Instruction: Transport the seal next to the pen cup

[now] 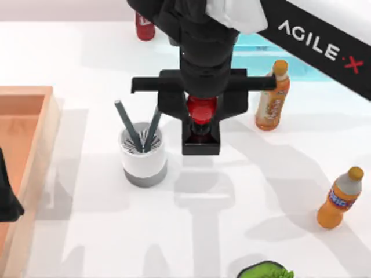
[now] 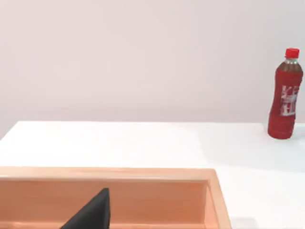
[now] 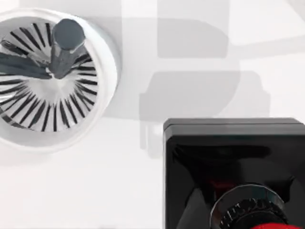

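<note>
The seal [image 1: 201,139], a black square base under a red knob, hangs above the table just right of the pen cup [image 1: 143,155], casting a shadow nearer the front edge. My right gripper [image 1: 202,109] reaches in from the back and is shut on the red knob. In the right wrist view the seal's base [image 3: 233,152] sits close beside the pen cup [image 3: 102,81], whose slotted insert holds dark grey pens [image 3: 66,43]. My left gripper [image 1: 7,200] stays parked over the wooden tray at the left edge, and one dark fingertip [image 2: 90,214] shows in its wrist view.
A wooden tray [image 1: 35,98] lines the left side. A red bottle [image 1: 144,26] stands at the back, also seen as red bottle [image 2: 284,95]. Two orange bottles [image 1: 272,98] [image 1: 341,200] stand on the right. A green object [image 1: 266,271] lies at the front edge.
</note>
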